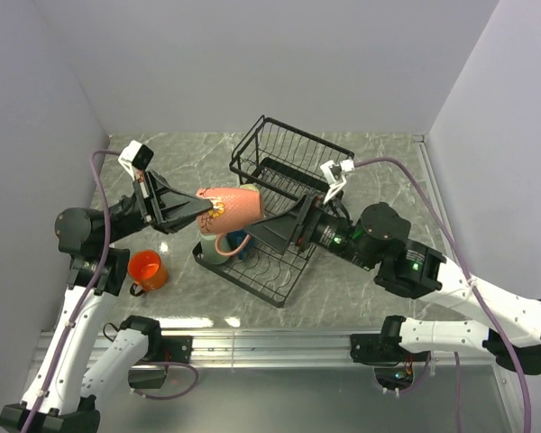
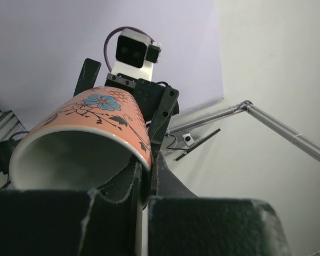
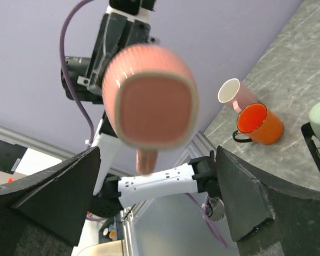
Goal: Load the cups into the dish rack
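Closest to my lens, the left pincer [image 2: 145, 178] is clamped on the rim of the salmon mug [image 2: 90, 114], one finger inside the mouth and one outside. Below that arm, the orange cup [image 1: 147, 269] stands on the surface [image 1: 388, 171], not yet loaded. The mug hangs on its side in the air. Its long axis runs left to right, with the mouth toward the left pincer, the base pointing right and the handle hanging down. It sits over the near-left corner of the rack [image 1: 293, 135], just above a green cup [image 1: 209, 245] already in there. Further right, the right pincer [image 3: 158, 176] looks straight at the mug's base along that same axis. Its jaws are spread wide to either side and touch nothing. I read this as a handover: the right arm would push forward along the axis to close round the body. The handle underneath is what I'd watch.
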You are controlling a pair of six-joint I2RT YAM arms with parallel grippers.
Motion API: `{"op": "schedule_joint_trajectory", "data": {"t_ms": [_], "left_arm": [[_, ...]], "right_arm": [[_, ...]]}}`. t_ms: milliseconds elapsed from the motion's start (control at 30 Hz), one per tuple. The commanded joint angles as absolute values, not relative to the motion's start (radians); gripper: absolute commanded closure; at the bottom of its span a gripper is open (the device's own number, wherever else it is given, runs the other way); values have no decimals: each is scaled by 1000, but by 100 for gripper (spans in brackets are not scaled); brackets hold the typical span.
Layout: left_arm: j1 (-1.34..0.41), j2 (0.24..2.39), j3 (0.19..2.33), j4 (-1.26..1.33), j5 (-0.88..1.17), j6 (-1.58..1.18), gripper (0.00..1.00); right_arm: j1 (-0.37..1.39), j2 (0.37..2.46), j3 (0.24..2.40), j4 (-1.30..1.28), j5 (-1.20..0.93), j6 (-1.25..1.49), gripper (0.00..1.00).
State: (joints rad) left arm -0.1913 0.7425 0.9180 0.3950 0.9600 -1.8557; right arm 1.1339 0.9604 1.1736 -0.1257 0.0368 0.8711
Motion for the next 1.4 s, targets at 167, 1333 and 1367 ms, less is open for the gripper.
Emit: {"op": "schedule_joint_trajectory", "data": {"t_ms": [167, 1333, 1367], "left_arm": [[-196, 684, 885, 537, 933, -1945, 100], [-225, 773, 1308, -1170, 137, -721, 1], [-225, 772, 1310, -1177, 133, -721, 1]], "right_arm": [[1226, 1092, 1255, -48, 132, 842, 16], [1545, 1488, 1582, -1271, 821, 1342, 100], [1530, 1496, 1565, -1241, 807, 1326, 100]]}}
